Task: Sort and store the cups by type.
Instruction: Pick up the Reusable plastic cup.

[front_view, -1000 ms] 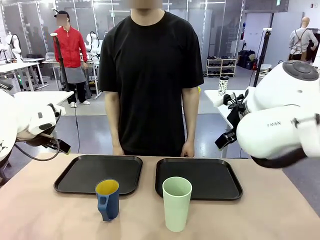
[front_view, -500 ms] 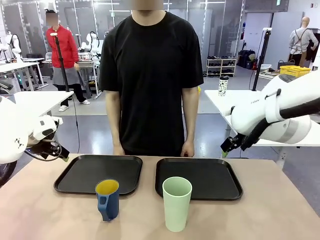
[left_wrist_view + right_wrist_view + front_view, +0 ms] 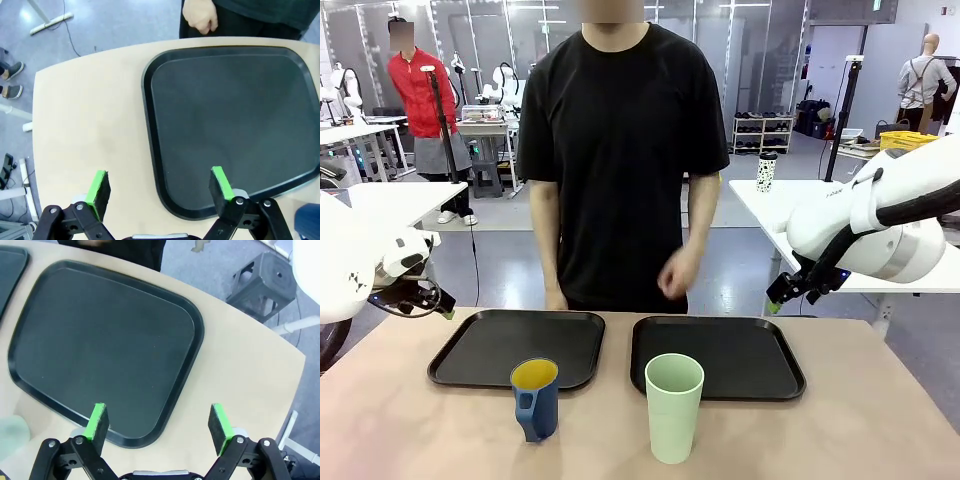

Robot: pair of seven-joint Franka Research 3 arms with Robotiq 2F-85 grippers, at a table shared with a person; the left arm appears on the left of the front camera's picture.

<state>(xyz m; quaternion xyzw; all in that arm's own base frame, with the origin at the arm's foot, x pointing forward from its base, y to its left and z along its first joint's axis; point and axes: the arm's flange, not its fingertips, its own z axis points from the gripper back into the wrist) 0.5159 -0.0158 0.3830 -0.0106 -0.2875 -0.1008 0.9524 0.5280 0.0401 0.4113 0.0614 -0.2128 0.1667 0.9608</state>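
Observation:
A dark blue handled mug [image 3: 536, 398] with a yellow inside stands on the table in front of the left black tray [image 3: 520, 347]. A tall pale mint-green tumbler [image 3: 673, 406] stands in front of the right black tray [image 3: 716, 356]. My left gripper [image 3: 428, 300] hovers above the table's left end, open and holding nothing; in its wrist view [image 3: 159, 188] the left tray's [image 3: 235, 125] near corner lies below it. My right gripper [image 3: 786, 291] hangs open above the table's right end; its wrist view [image 3: 158, 423] looks down on the right tray's [image 3: 100, 345] corner.
A person in a black shirt [image 3: 622, 150] stands at the far side of the table, one hand [image 3: 674, 272] raised above the trays. A small white black-spotted cup [image 3: 766, 172] stands on another table behind. Bare tabletop lies at both ends.
Both arms swung down and outward, settling over the table's ends. The person's hand lifted from the table's far edge to waist height. The cups have not moved.

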